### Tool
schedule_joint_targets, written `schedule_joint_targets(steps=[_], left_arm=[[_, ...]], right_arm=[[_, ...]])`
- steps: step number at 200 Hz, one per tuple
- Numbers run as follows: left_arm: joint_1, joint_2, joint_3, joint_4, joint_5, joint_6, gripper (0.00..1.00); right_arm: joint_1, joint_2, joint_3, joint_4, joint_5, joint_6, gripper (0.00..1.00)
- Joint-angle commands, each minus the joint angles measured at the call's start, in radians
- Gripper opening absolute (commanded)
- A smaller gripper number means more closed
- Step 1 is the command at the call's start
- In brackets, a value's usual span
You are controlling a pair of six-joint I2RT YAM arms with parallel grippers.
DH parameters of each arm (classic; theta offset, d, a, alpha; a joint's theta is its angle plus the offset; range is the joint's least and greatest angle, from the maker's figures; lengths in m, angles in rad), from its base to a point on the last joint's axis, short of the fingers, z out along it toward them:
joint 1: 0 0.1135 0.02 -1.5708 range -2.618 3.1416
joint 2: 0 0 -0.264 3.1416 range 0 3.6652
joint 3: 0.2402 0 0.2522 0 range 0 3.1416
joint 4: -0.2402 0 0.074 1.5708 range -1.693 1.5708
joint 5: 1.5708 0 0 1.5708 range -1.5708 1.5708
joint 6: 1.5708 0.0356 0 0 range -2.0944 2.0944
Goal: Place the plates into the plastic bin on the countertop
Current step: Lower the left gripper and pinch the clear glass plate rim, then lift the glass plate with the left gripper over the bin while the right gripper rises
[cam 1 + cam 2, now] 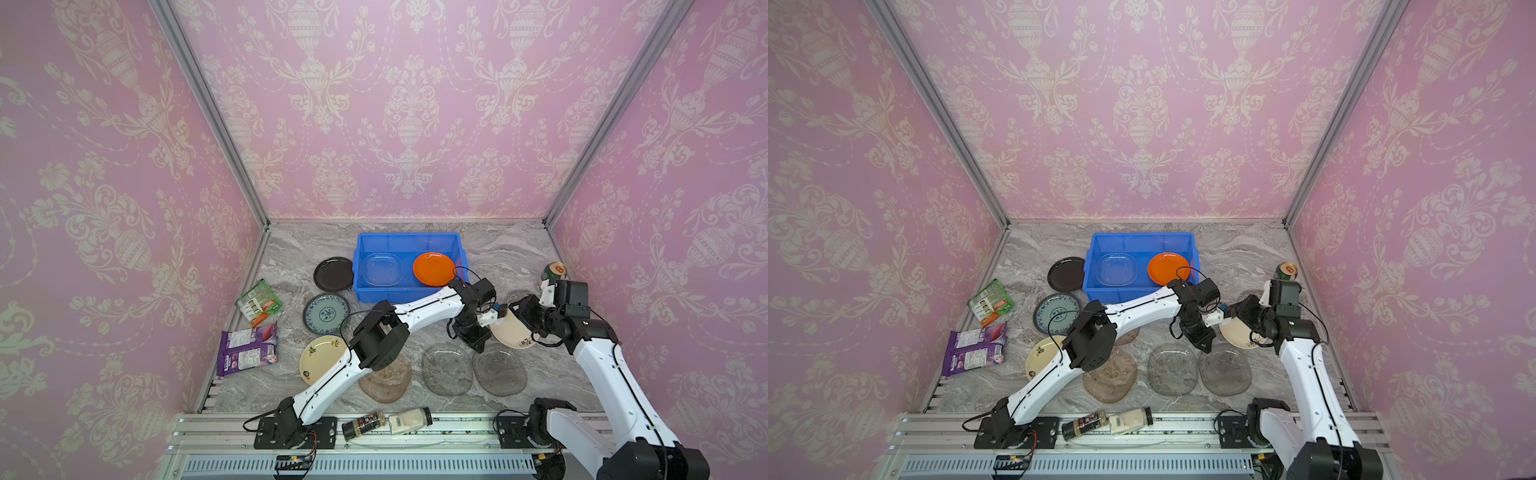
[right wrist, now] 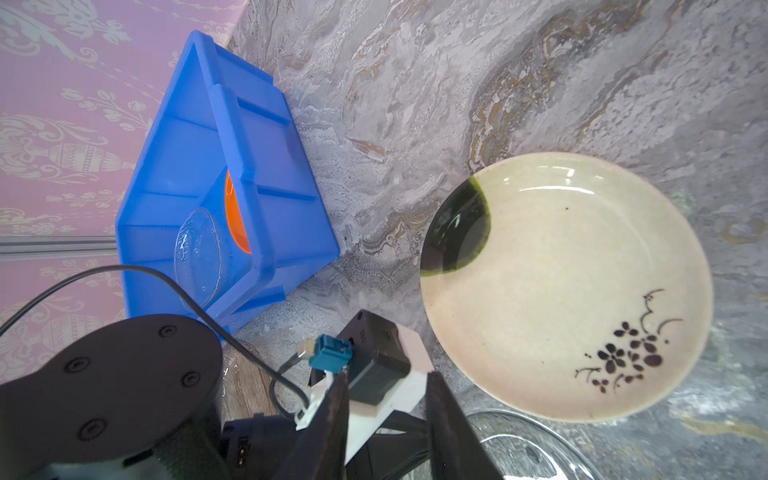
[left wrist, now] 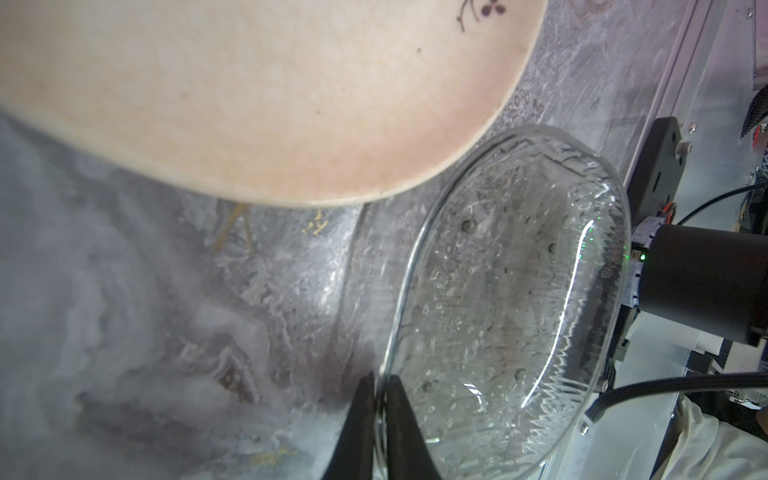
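Observation:
The blue plastic bin (image 1: pixel 409 245) at the back of the countertop (image 1: pixel 511 253) holds a clear square plate (image 1: pixel 381 269) and an orange plate (image 1: pixel 434 269). A black plate lies left of it; teal (image 1: pixel 326 312), cream flowered (image 1: pixel 322 359), brownish (image 1: pixel 386 380) and grey (image 1: pixel 446 368) plates lie in front. My left gripper (image 3: pixel 380 380) is shut on the rim of the rightmost grey translucent plate (image 3: pixel 511 291), low over it (image 1: pixel 478 349). Beside it lies another cream flowered plate (image 2: pixel 565 286). My right gripper (image 2: pixel 386 376) hovers open and empty above the left wrist.
A green can (image 1: pixel 554 272) stands at the right wall. Two snack packets (image 1: pixel 257 305) (image 1: pixel 249 347) lie along the left edge. Two spice bottles (image 1: pixel 386 424) rest on the aluminium rail in front. The two arms are close together near the right cream plate.

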Motion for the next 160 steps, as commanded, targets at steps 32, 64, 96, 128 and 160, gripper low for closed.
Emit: schedule_joint_targets(steps=[32, 64, 96, 128, 160], left_arm=[[0.002, 0.012, 0.036, -0.033, 0.015, 0.041, 0.00], [0.006, -0.042, 0.036, -0.038, 0.000, 0.043, 0.00], [0.027, -0.125, 0.032, -0.040, 0.012, 0.046, 0.00], [0.061, -0.253, -0.046, 0.061, -0.003, 0.011, 0.00], [0.119, -0.364, -0.176, 0.225, -0.004, -0.105, 0.00]], right_arm=[[-0.007, -0.001, 0.000, 0.014, -0.001, -0.015, 0.34], [-0.010, 0.004, 0.046, -0.016, 0.005, -0.024, 0.33], [-0.017, -0.012, 0.115, -0.044, 0.035, -0.063, 0.33], [-0.031, -0.036, 0.226, -0.069, 0.104, -0.079, 0.33], [-0.039, -0.036, 0.351, -0.057, 0.143, -0.086, 0.34]])
